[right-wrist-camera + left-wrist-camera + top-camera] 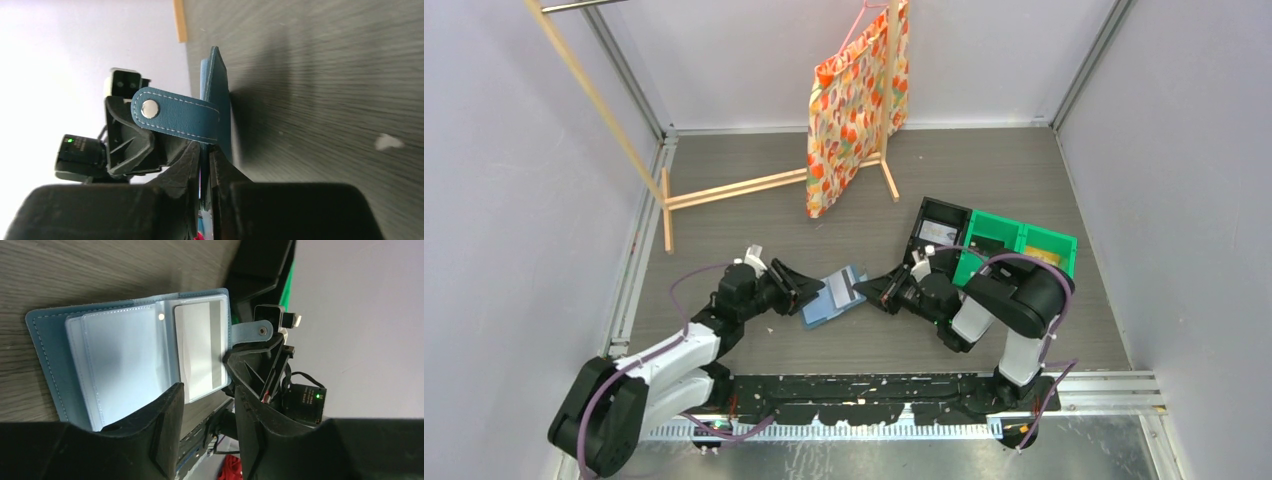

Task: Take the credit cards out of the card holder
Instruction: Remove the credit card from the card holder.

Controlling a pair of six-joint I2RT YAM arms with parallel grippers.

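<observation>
While my right jaws are clamped on the right-hand edge of the card holder [836, 296], my left jaws stand apart with nothing between them. From above, the holder lies open on the desk [984, 170] at the centre of the frame, between my two arms, with my left jaws at its left edge and my right jaws at its right.

My right wrist camera shows the two fingers [192, 165] pressed together on the thin blue cover, just below the strap [175, 120] with its round metal snap. That side of the cover is tilted up off the desk.

My left wrist camera looks onto the paler blue inside. Clear sleeves [125, 360] fan across the middle, and a whitish-grey card [200, 350] sits in the sleeve on the right of the frame, beside the strap. One of my left fingers [160, 425] comes up from the bottom of the frame over the lower edge of the sleeves; I cannot tell whether it touches them. The other finger lies to the right of the holder.

A black bin [939, 225] and a green bin [1019, 245] stand side by side right of centre, behind my right arm. A pale flat thing in the black bin may be a card, though it is too small to be sure. A bright patterned bag [854, 110] hangs from a wooden rack [724, 190] at the top.
</observation>
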